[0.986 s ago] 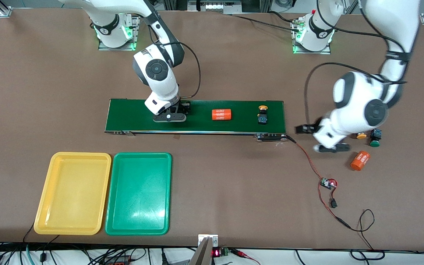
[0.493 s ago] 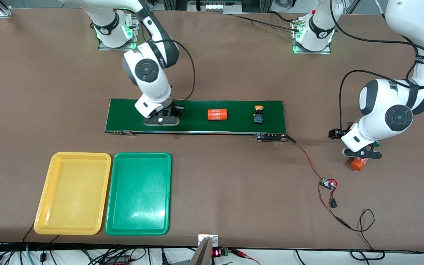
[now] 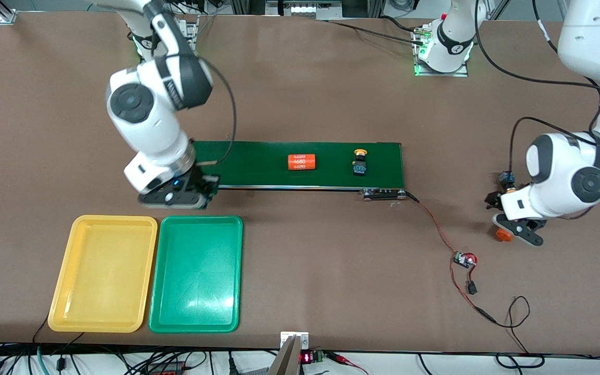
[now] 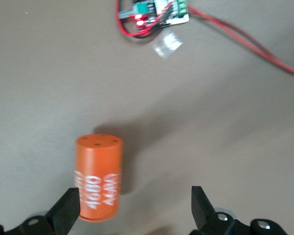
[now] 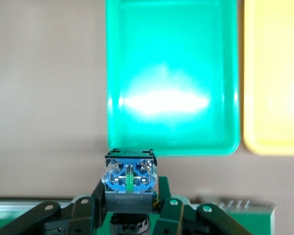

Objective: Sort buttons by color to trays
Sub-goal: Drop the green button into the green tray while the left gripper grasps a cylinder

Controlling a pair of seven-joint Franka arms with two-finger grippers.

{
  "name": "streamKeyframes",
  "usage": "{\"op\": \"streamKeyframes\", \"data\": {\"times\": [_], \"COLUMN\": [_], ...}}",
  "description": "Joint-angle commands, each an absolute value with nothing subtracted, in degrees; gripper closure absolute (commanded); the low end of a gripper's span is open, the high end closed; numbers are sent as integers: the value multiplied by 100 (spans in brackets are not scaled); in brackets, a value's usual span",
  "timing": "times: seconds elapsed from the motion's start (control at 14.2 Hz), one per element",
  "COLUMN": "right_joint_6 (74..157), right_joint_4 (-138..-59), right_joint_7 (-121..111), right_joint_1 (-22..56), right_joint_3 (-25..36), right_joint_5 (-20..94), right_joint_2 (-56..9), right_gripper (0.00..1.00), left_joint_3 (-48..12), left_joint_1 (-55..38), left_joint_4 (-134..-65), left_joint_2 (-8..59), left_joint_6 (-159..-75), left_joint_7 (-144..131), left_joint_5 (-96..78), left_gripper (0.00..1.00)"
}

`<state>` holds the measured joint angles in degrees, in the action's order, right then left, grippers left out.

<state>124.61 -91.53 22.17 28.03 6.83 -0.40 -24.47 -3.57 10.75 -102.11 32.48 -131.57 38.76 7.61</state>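
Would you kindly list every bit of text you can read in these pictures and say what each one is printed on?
"4680", three rows in white: on the orange cylinder lying on the conveyor belt.
"4680", white, more than one row: on the orange cylinder under the left gripper, seen in the left wrist view.
Print on the button held in the right gripper: too small to read.
Red digits on the display at the table edge: unreadable.

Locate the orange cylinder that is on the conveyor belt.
In the front view, the orange cylinder lies on its side about midway along the conveyor belt, with the yellow-capped button beside it toward the left arm's end of the table.
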Motion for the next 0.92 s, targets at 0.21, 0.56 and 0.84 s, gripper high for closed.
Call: {"op": "streamKeyframes", "data": {"times": [0.21,0.56,0.84], "right_joint_6": [13084,14263,14317], "right_joint_4": [-7603,-7594,-7629], "right_joint_7": [1266,1266,1266], "right_joint_1": [2040,1907,1951], "right_joint_3": [598,606,598], "right_joint_5": [-70,-79,-70], "right_joint_2": [-4120,-4903,-5088], "right_gripper": [99,96,44], "left_joint_3": [-387,-395,-483], "left_joint_1": [1177,1371,1547], "left_joint_4": [-9687,-9589,-9387], "left_joint_2": [3655,3867,4095], "left_joint_6": [-13096,-13096,-13104], "left_joint_7": [4201,4728,4965], "left_joint_5": [809,756,747], "left_gripper": [0,0,0]}}
